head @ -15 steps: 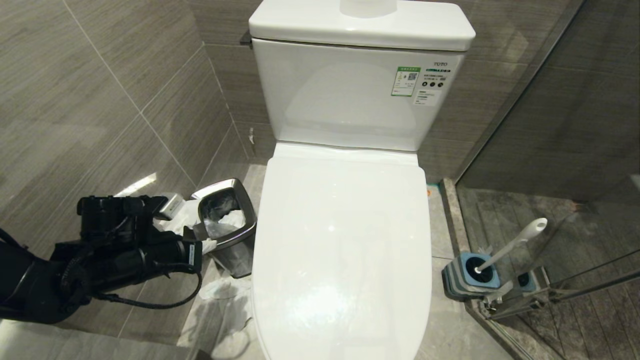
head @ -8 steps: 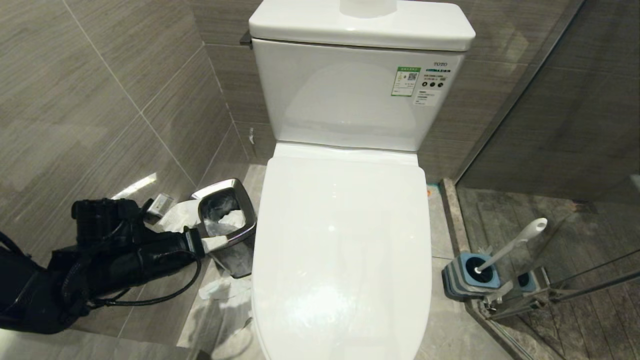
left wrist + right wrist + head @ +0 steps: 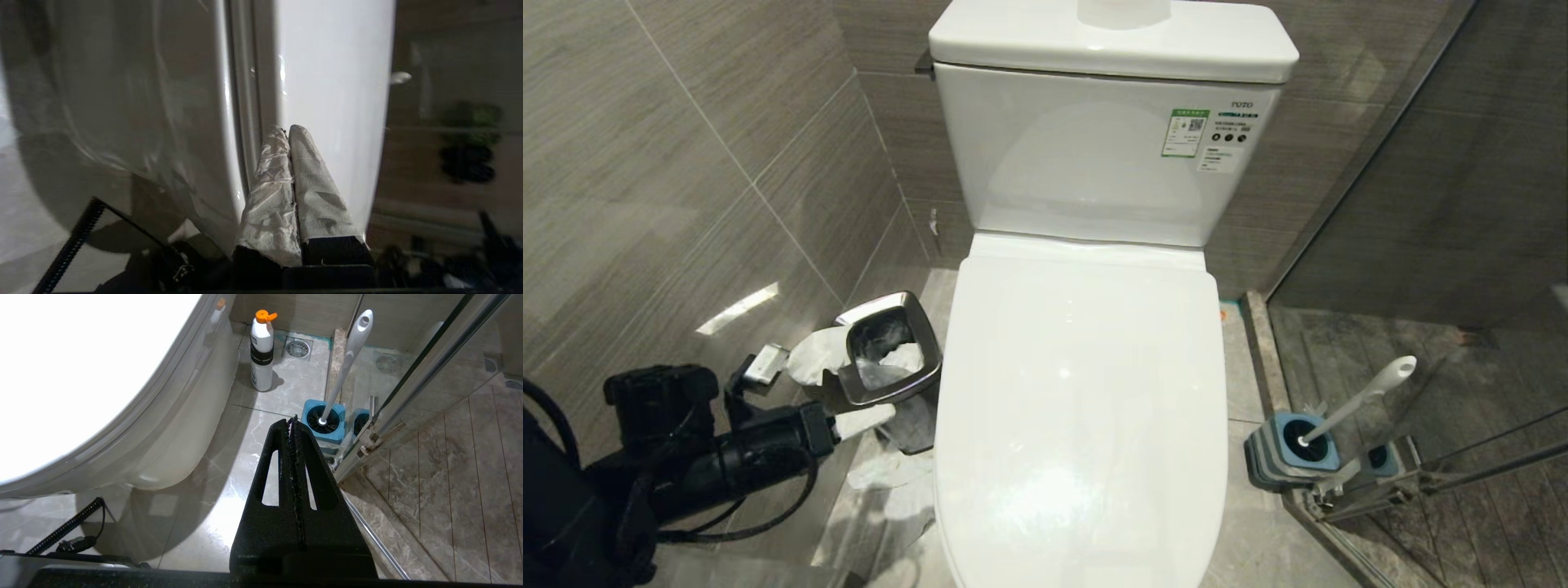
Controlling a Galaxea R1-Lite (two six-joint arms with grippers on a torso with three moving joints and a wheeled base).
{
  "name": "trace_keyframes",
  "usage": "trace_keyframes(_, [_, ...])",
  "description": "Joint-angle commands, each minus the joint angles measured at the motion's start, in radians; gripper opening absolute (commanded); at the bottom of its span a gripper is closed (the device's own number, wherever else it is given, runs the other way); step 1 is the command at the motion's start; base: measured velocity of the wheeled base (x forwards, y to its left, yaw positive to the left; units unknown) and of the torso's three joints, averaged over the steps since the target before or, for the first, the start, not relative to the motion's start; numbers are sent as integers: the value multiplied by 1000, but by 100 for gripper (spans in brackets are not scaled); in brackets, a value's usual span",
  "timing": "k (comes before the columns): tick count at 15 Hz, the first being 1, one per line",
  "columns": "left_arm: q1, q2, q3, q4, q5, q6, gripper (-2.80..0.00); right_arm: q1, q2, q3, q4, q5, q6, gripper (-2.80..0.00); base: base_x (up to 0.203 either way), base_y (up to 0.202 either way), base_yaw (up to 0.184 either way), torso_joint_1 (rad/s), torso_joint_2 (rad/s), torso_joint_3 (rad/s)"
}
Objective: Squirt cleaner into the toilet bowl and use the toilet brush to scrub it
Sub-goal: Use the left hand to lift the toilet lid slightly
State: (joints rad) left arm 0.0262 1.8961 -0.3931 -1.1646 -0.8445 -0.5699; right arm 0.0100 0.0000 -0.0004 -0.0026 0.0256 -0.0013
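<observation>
**Lid is down, so nothing is getting squirted yet**

The toilet bowl (image 3: 1081, 408) is being seen from above with its lid (image 3: 1078, 384) fully closed, so the step in hand is judged to be lifting that lid. The left gripper (image 3: 866, 418) is being held low at the bowl's left flank, just beside the steel waste bin (image 3: 886, 355). Its tape-wrapped fingers (image 3: 282, 171) are being pressed together with nothing between them, and in the left wrist view the tips are being aimed right at the seam where the lid meets the rim. Whether they are touching porcelain can't be told.

To be done well, the closed tips are best being slid under the lid's edge only, not under the seat too, since the two layers are sitting tight together. The lift should be taken slowly and carried all the way back to the tank (image 3: 1107, 147), otherwise the lid is likely being dropped shut again. The bin is close, so the elbow should be kept clear of it.

The right gripper (image 3: 292, 418) is being kept parked on the other side, jaws pressed together and empty. The toilet brush (image 3: 347, 363) is standing in its blue holder (image 3: 325, 424) by the glass door, and a white bottle with an orange cap (image 3: 261, 351), probably the cleaner, is standing on the floor beside the bowl. No blue liquid is showing anywhere yet.
</observation>
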Motion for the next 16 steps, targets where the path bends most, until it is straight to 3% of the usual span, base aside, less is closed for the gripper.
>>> trace_keyframes(1, [48,21,73,-104,-126,8,-280,1,0,0,0,1,0,-280,0,0,0,0,0,0])
trace_keyframes(6, [28,35,201,-190,-135,-9,-280,1,0,0,0,1,0,-280,0,0,0,0,0,0])
trace_keyframes(10, [-76,65,220,-209,-143,-6,-280,1,0,-1,0,1,0,-280,0,0,0,0,0,0])
trace_keyframes(13, [-208,123,182,-213,-58,-5,-280,1,0,0,0,1,0,-280,0,0,0,0,0,0])
trace_keyframes(14, [-233,145,174,-214,-24,-2,-280,1,0,0,0,1,0,-280,0,0,0,0,0,0])
trace_keyframes(16, [-243,150,174,-214,-19,-2,-280,1,0,-1,0,1,0,-280,0,0,0,0,0,0])
